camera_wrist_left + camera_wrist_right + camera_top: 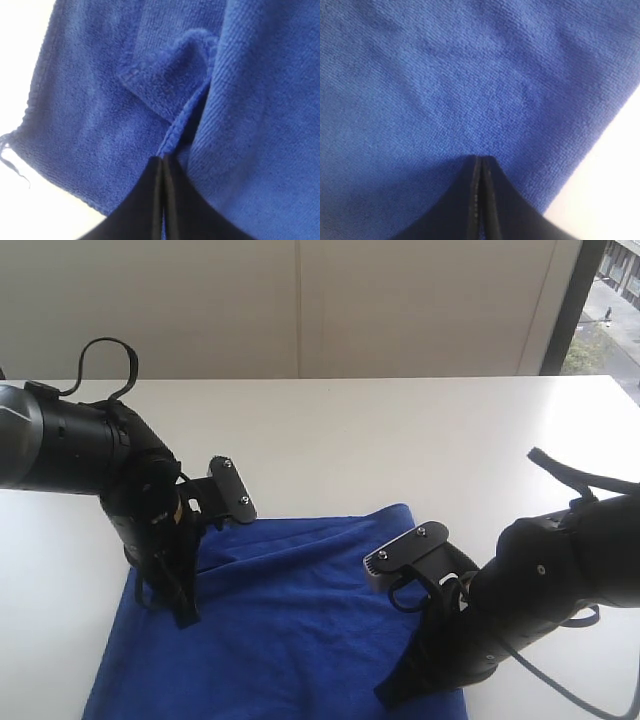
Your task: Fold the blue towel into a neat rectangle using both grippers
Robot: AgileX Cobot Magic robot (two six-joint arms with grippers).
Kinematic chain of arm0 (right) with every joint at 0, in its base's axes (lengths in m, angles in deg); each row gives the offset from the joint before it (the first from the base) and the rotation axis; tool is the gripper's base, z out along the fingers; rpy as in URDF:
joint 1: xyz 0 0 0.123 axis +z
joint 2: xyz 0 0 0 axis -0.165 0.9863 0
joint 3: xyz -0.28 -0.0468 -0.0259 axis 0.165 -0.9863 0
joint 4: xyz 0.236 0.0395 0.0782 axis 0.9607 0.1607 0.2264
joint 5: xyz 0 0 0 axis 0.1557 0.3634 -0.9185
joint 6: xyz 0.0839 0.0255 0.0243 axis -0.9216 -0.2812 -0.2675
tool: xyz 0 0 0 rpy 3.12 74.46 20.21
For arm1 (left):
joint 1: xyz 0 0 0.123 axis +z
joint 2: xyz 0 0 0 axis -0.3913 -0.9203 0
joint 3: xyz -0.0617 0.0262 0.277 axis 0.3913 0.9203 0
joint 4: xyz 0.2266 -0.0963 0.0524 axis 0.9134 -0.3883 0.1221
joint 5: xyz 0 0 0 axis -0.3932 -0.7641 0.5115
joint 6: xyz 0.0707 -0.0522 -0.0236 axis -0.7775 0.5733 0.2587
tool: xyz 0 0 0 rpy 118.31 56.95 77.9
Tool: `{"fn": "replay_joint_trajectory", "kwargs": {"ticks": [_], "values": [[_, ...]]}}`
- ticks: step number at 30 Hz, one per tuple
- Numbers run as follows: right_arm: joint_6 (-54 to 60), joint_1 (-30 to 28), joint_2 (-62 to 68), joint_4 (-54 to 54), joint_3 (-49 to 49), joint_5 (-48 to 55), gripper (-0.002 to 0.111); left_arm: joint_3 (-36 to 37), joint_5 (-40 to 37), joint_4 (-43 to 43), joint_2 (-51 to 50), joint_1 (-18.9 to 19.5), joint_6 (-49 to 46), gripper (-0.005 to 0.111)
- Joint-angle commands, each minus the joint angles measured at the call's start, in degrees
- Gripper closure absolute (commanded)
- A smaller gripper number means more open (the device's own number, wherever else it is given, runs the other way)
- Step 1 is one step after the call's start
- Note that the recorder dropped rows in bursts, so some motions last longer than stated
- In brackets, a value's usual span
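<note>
White table [400, 440], left gripper [186, 616], right gripper [395, 692] tip-down on blue towel [300, 610]

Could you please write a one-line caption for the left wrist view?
Left gripper closed on a folded hem of the blue towel, lying on a white table.

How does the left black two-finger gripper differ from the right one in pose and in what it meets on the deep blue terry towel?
The left gripper is shut on a hemmed edge of the deep blue terry towel beside a folded-over corner; the right gripper meets flat cloth, no hem. Both grippers point down at a slight slant. Both are black and shut, tips on the towel.
</note>
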Motion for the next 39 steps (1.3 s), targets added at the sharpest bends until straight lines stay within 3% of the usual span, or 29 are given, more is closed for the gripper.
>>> {"fn": "replay_joint_trajectory", "kwargs": {"ticks": [1, 16, 23, 30, 39], "values": [[0.62, -0.21, 1.14, 0.04, -0.88, -0.02, 0.108, 0.09, -3.07, -0.57, 1.51, -0.20, 0.47, 0.107], [0.62, -0.21, 1.14, 0.04, -0.88, 0.37, 0.108, 0.09, -3.18, -1.08, 2.65, -0.20, 0.56, 0.107], [0.62, -0.21, 1.14, 0.04, -0.88, 0.37, 0.108, 0.09, -6.63, 3.39, 2.65, 1.07, 15.19, 0.107], [0.62, -0.21, 1.14, 0.04, -0.88, 0.37, 0.108, 0.09, -9.15, 3.99, 2.65, 2.81, 20.09, 0.107], [0.62, -0.21, 1.14, 0.04, -0.88, 0.37, 0.108, -0.01, -3.70, 3.89, 4.16, 2.53, 17.86, 0.105]]}}
